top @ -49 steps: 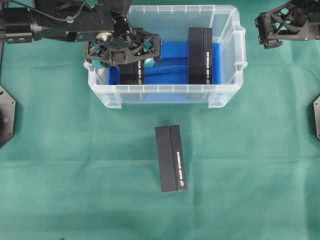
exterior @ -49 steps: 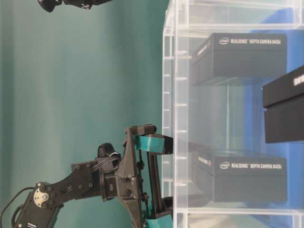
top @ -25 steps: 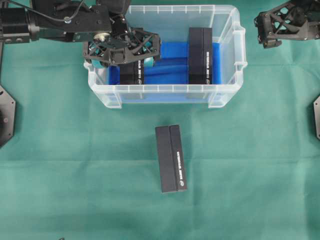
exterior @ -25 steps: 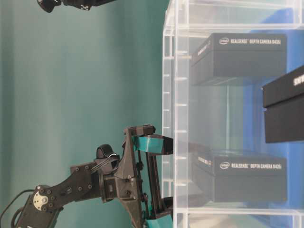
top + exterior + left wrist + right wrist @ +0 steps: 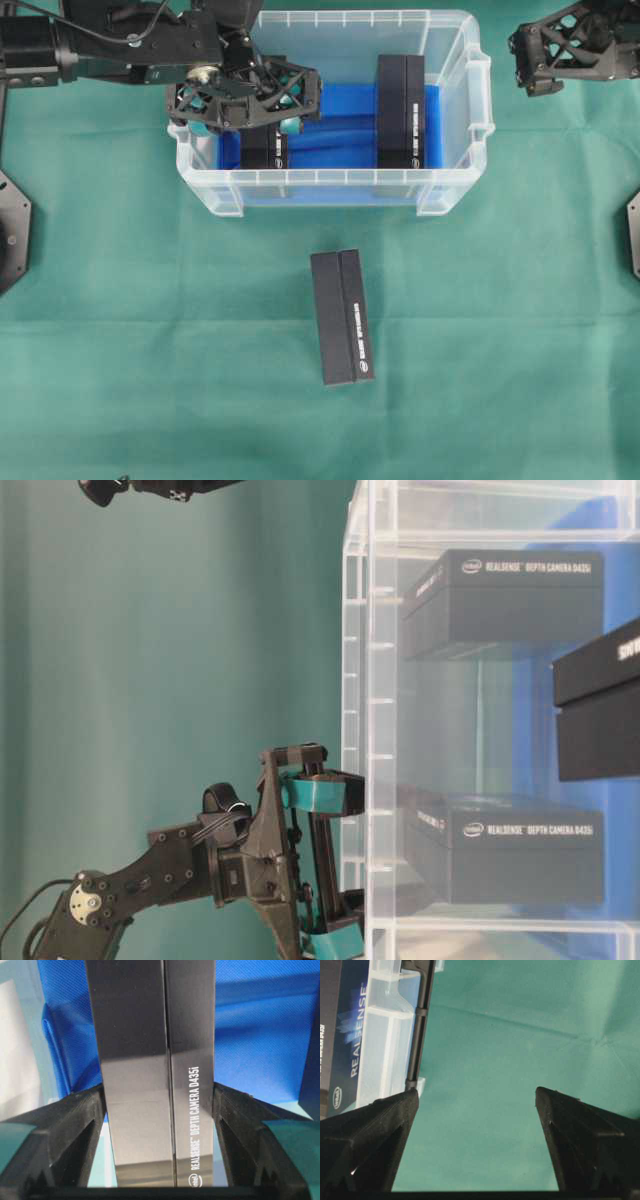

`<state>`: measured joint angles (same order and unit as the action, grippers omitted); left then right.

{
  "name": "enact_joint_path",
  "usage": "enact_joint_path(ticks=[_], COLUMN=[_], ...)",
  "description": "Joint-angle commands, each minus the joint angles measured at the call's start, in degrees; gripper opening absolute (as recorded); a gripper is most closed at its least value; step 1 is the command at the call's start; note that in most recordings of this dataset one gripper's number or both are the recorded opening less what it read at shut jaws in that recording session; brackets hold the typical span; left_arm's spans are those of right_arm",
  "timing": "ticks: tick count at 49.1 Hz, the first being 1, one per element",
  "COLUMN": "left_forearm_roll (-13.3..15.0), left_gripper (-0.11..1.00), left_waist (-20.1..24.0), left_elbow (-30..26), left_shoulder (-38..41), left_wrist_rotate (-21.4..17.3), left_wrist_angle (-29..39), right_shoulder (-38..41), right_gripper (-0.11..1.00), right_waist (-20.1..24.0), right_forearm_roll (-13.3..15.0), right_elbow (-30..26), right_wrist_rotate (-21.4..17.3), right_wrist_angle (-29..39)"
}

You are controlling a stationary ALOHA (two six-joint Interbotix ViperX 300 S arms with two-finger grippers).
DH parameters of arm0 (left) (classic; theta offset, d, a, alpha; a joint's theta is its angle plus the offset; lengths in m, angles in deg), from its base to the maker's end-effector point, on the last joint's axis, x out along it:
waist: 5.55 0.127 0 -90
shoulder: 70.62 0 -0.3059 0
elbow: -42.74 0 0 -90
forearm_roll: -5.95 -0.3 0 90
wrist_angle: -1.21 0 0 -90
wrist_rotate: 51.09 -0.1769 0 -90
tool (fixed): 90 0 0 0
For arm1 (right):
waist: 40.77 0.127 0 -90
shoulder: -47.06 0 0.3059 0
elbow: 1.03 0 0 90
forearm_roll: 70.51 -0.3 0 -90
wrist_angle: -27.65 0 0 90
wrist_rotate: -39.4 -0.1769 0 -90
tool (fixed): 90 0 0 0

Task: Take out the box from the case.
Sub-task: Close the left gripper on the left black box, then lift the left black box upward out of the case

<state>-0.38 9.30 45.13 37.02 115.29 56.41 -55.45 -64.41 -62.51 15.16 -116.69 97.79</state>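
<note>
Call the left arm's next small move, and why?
Probably lift straight up. In the left wrist view the left gripper has both fingers pressed against the sides of the box, which stands on the blue cloth inside the case. The grip looks closed, and the case walls leave up as the only way out.

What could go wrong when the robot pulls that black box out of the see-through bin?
The left pincer has only closed against the box, so the smooth box might slip if the grip is loose. Lifting could also bump the case wall close beside it, or tug up the blue cloth underneath.
</note>
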Motion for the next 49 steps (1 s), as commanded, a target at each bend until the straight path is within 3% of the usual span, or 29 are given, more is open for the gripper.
enact_joint_path(ticks=[1,23,49], left_forearm_roll=[0.2,0.4,0.5], left_gripper=[0.62,0.62,0.62], left_waist=[0.2,-0.4,-1.0], left_elbow=[0.5,-1.2,-13.4], left_shoulder=[-0.2,-3.0,-5.4], left_wrist_rotate=[0.3,0.4,-1.6], left_wrist_angle=[-0.6,4.0,14.7], right_shoulder=[-0.4,-0.4,-0.4], right_gripper=[0.93,0.93,0.93], right_waist=[0.0,0.0,-0.1], right_forearm_roll=[0.1,0.2,0.2], right_elbow=[-0.5,-0.5,-0.5], right_wrist_rotate=[0.1,0.1,0.1], right_wrist_angle=[-0.3,-0.3,-0.3])
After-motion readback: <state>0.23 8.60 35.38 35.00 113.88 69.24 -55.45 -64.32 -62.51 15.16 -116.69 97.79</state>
